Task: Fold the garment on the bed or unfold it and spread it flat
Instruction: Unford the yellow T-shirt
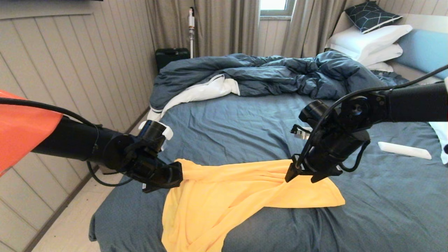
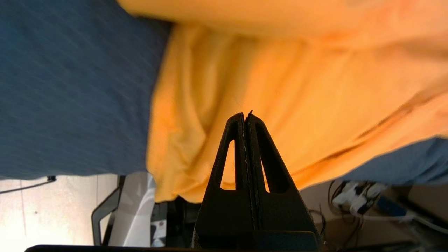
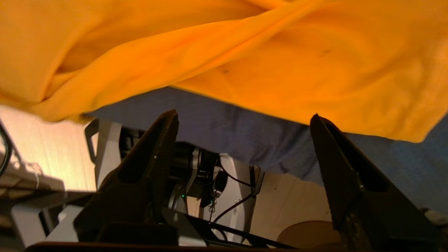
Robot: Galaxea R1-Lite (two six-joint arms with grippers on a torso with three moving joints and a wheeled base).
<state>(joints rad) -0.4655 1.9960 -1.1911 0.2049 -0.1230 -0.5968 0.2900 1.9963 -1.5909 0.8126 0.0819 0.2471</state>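
Garment (image 1: 245,196) rumpled at 6 o'clock on bed (image 1: 224,126), mid-spreading: left gripper (image 1: 176,175) pressed closed at 9 o'clock corner, right gripper (image 1: 301,174) spread wide, empty; next, pinching the 3 o'clock edge.

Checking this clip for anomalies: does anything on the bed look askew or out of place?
Yes. The garment lies twisted and bunched, one end hanging over the bed's near edge. The left gripper is shut, the right gripper open above it.

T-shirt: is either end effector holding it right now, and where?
Neither. The left end effector is shut on nothing above the T-shirt; the right end effector is open, fabric beyond its tips.
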